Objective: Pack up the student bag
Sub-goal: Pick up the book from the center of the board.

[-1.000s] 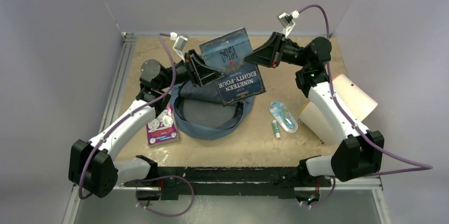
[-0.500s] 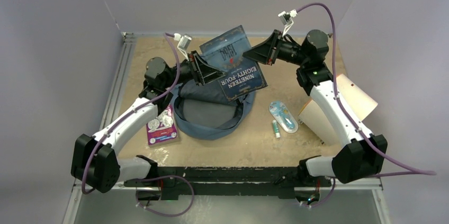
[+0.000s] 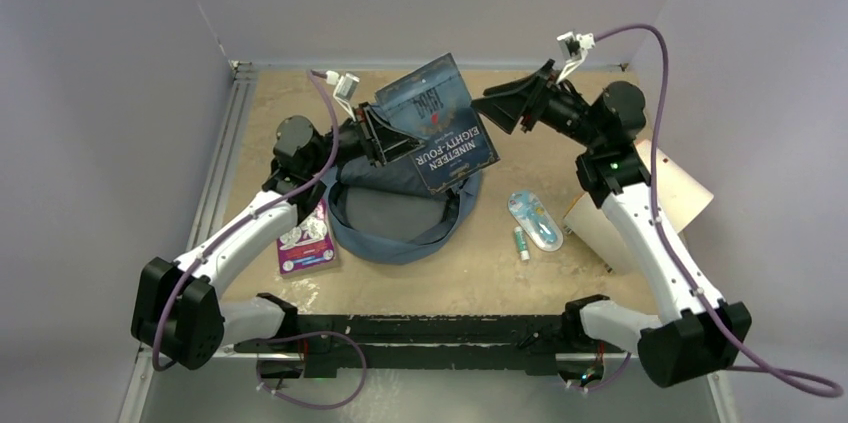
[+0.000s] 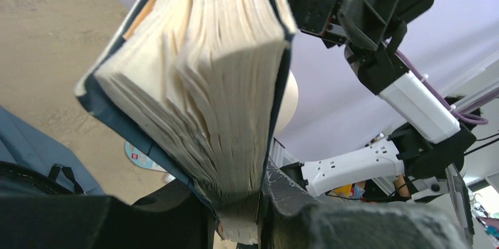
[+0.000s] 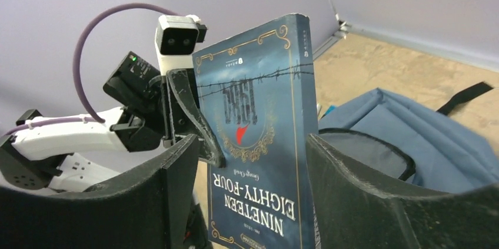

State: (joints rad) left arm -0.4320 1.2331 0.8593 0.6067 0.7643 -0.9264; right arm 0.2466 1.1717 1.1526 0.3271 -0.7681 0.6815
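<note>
A dark blue paperback, "Nineteen Eighty-Four" [image 3: 440,128], hangs tilted above the open mouth of the slate-blue student bag [image 3: 400,218]. My left gripper [image 3: 385,138] is shut on the book's left edge. In the left wrist view the page block [image 4: 200,84] is pinched between the fingers of the left gripper [image 4: 235,202]. My right gripper [image 3: 492,108] stands open just right of the book. In the right wrist view the cover [image 5: 259,143] shows between the wide jaws of the right gripper [image 5: 250,143], neither finger pressing on it. The bag [image 5: 412,125] lies behind it.
A purple card pack [image 3: 305,238] lies left of the bag. A toothbrush blister pack [image 3: 533,218] and a small green-and-white tube [image 3: 521,241] lie to its right. A beige folder [image 3: 660,188] rests at the right edge under my right arm. Walls close in on three sides.
My right gripper has opened, let go of the book and drawn back to the right. The left gripper keeps its hold, and the book has barely shifted.
</note>
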